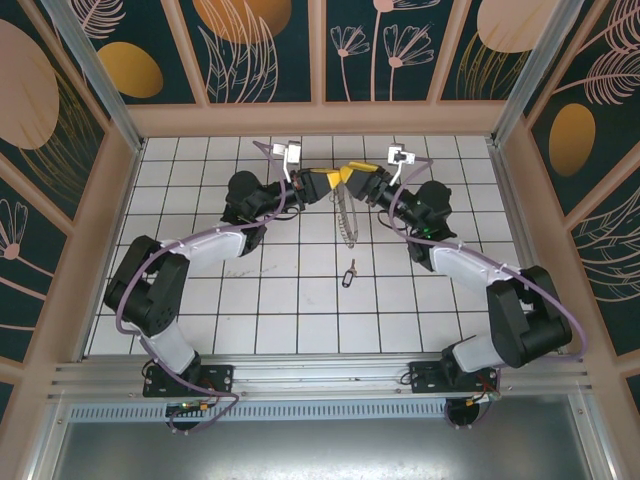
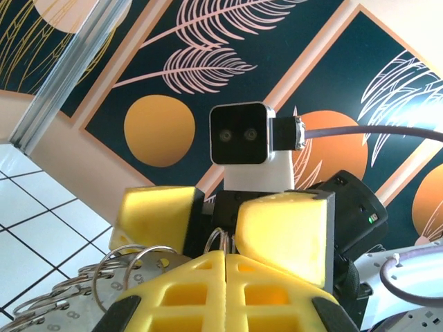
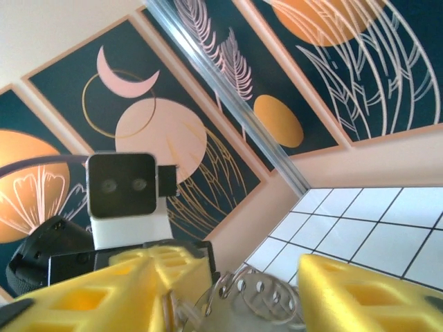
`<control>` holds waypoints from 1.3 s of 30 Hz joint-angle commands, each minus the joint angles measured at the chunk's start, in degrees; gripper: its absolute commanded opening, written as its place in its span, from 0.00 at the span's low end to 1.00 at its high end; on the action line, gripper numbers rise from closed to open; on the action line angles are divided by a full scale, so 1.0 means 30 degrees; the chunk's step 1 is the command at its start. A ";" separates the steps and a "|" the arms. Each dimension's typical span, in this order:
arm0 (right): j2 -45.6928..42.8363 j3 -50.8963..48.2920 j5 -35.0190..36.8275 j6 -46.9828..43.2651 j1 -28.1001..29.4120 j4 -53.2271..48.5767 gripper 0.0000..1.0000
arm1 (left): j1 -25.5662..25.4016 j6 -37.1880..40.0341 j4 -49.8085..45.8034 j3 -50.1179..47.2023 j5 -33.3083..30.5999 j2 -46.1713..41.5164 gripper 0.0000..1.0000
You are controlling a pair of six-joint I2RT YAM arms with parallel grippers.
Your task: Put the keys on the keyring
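Note:
The keyring (image 1: 347, 218), a chain-like loop fringed with small metal pieces, hangs down over the tiles from where the two grippers meet at the back middle. My left gripper (image 1: 325, 182) is shut on its top; in the left wrist view the yellow fingers (image 2: 187, 290) press together with a wire loop of the keyring (image 2: 104, 277) caught between them. My right gripper (image 1: 357, 178) faces it, open. In the right wrist view its fingers (image 3: 367, 297) stand apart with the keyring (image 3: 266, 294) in the gap, untouched. The key (image 1: 348, 274), tiny and dark, lies alone on the tiles below.
White tiled floor (image 1: 250, 300) inside patterned walls (image 1: 260, 40). Both arms reach in from the near rail (image 1: 320, 375) and bend toward the back middle. Each wrist camera faces the other's camera block (image 2: 239, 135), (image 3: 123, 185).

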 commanded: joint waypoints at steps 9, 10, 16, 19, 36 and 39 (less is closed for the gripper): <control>-0.1521 -0.0908 -0.1062 0.0933 -0.2238 0.1031 0.71 | -0.0133 0.3497 -0.1625 0.1304 0.1135 0.0457 0.00; -0.1717 -0.1025 -0.1239 0.0765 -0.2340 0.0780 0.71 | -0.0135 0.3950 -0.2074 0.1427 0.1171 0.0428 0.00; -0.2443 -0.1839 -0.2870 0.0364 -0.2779 0.0384 0.67 | -0.0138 0.6604 -0.4904 0.2080 0.1139 -0.0044 0.00; -0.2833 -0.2228 -0.3606 0.0358 -0.2763 0.0541 0.64 | -0.0123 0.7785 -0.5952 0.2258 0.0765 -0.0591 0.00; -0.2632 -0.1980 -0.4436 0.0616 -0.1901 0.1079 0.45 | -0.0122 0.8246 -0.6730 0.2991 0.0725 -0.0965 0.00; -0.2312 -0.1806 -0.4317 0.0679 -0.1880 0.1189 0.45 | -0.0128 0.8031 -0.6544 0.2965 0.0835 -0.0959 0.00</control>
